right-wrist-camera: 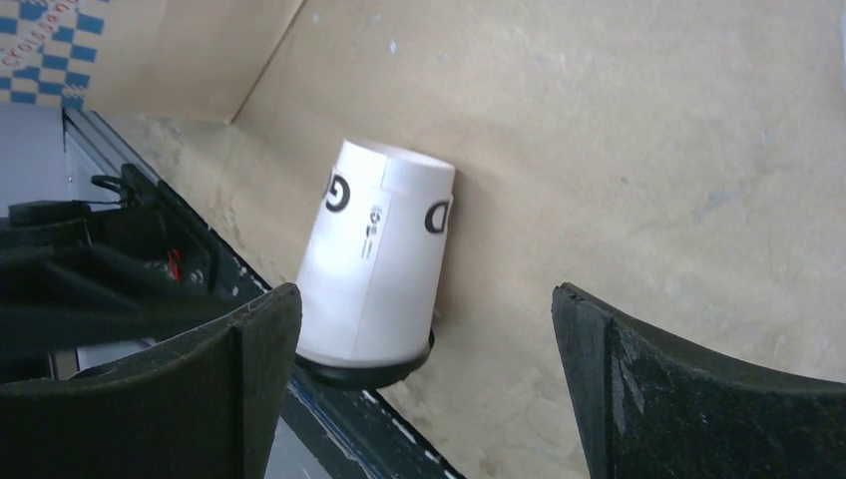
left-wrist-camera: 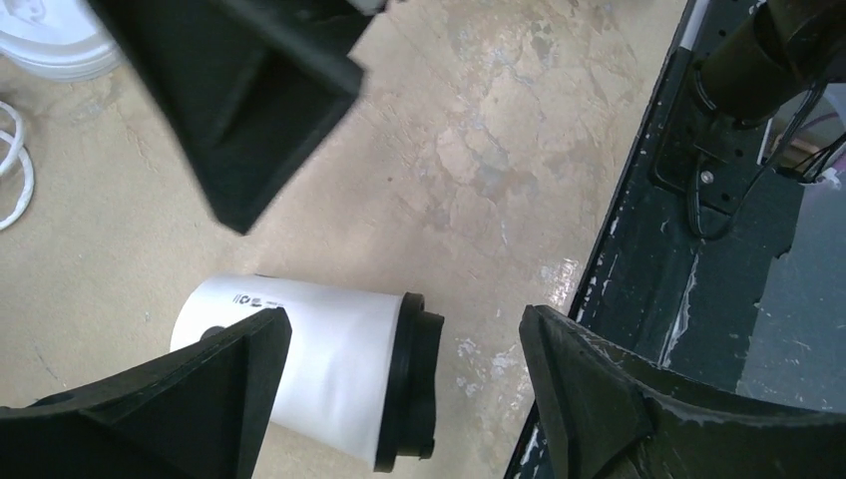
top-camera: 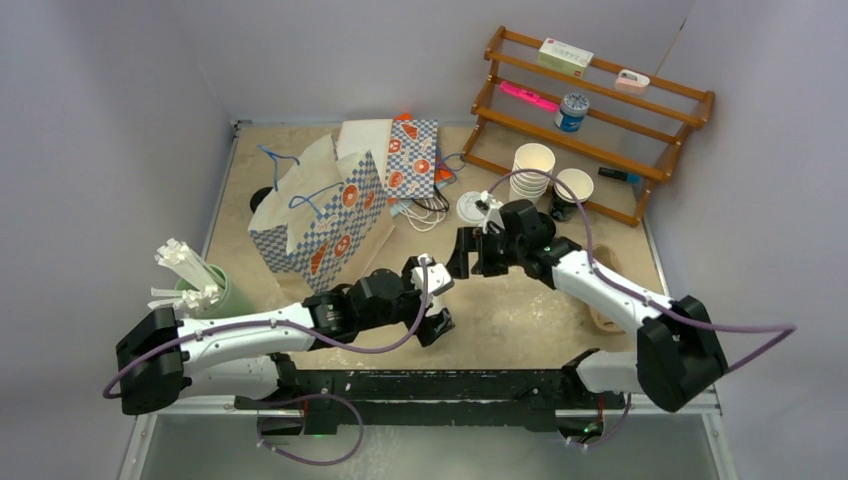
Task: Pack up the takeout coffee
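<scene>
Black-lidded coffee cup lay on its side on the surface, left tool spread wide, cup partly within its gap, right tool also spread, cup ahead of it.

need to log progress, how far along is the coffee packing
No cup shows in the patterned bag yet. One lidded coffee cup lies on its side near the table's front edge. The left tool and right tool are open by it, gripping nothing. Bagging it remains.
</scene>
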